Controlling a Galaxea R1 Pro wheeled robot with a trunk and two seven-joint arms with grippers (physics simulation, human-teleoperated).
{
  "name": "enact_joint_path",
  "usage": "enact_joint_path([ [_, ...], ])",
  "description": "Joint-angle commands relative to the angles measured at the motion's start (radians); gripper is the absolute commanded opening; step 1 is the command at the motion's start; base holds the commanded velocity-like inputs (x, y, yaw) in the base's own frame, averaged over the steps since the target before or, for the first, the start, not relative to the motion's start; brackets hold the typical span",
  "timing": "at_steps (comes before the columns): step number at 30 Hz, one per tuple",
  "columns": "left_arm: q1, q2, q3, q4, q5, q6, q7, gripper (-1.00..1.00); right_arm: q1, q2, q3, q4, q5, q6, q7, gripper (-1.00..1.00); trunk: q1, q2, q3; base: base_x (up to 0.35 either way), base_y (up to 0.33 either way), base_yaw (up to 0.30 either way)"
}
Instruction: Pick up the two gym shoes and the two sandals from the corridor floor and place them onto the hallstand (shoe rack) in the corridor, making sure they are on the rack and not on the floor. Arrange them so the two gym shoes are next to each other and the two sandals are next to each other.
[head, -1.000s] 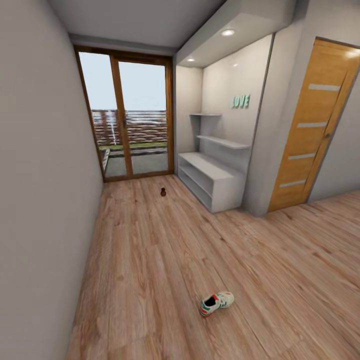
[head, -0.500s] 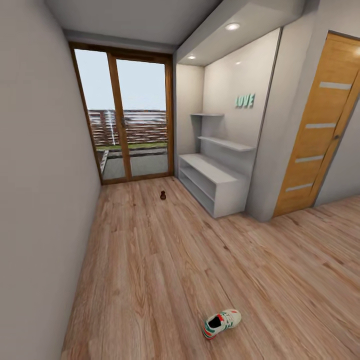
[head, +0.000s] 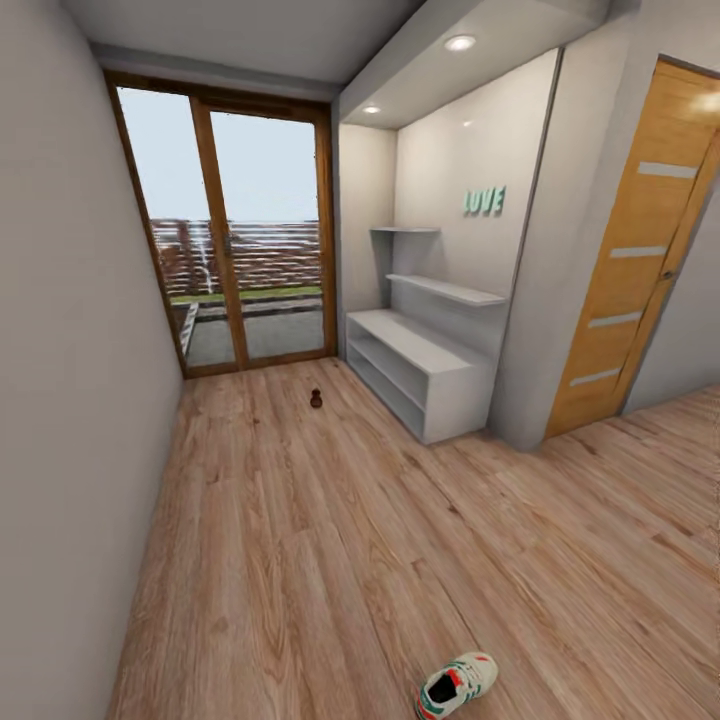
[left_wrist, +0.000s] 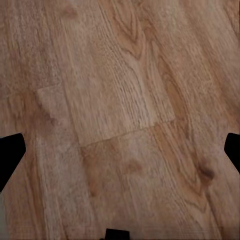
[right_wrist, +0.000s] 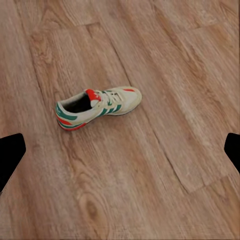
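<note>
You are looking down the corridor, with the corridor floor stretching ahead in light brown planks toward a glazed double door at the far end. One gym shoe lies on the floor at the near edge of your head view, right of centre, upright on its sole, toe pointing up and to the right. A small dark brown object sits on the floor far down the corridor, near the glass door and to the left of the hallstand; it is too small to identify. The hallstand stands in the alcove on the right wall, its two low shelves and top bare, with the mint-green LOVE letters above it. A wooden door is further right. Your right end effector hangs spread wide above the shoe, gripping nothing. Your left end effector is likewise wide, over bare planks.
</note>
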Motion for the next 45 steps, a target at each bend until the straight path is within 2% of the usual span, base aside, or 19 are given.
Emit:
enact_joint_path([
  [1,0.0,0.0,-0.002,0.001,0.007,-0.003,0.0,1.0,-0.001,0.0,0.001,0.001,0.001,-0.003,-0.002,1.0,0.001,0.0,-0.001,0.306,0.201,-0.255],
  [14,0.0,0.0,-0.002,0.001,0.007,-0.003,0.0,1.0,-0.001,0.0,0.001,0.001,0.001,-0.003,-0.002,1.0,0.001,0.0,-0.001,0.305,0.195,-0.248],
  [36,0.0,0.0,-0.002,0.001,0.007,-0.003,0.0,1.0,-0.001,0.0,-0.001,0.001,0.002,-0.003,-0.002,1.0,0.001,0.0,-0.001,0.335,0.025,-0.011],
  [45,0.0,0.0,-0.001,0.001,0.008,-0.003,0.0,1.0,-0.001,0.0,-0.002,-0.001,-0.001,-0.003,-0.002,1.0,0.001,0.0,0.001,0.322,0.141,-0.044],
])
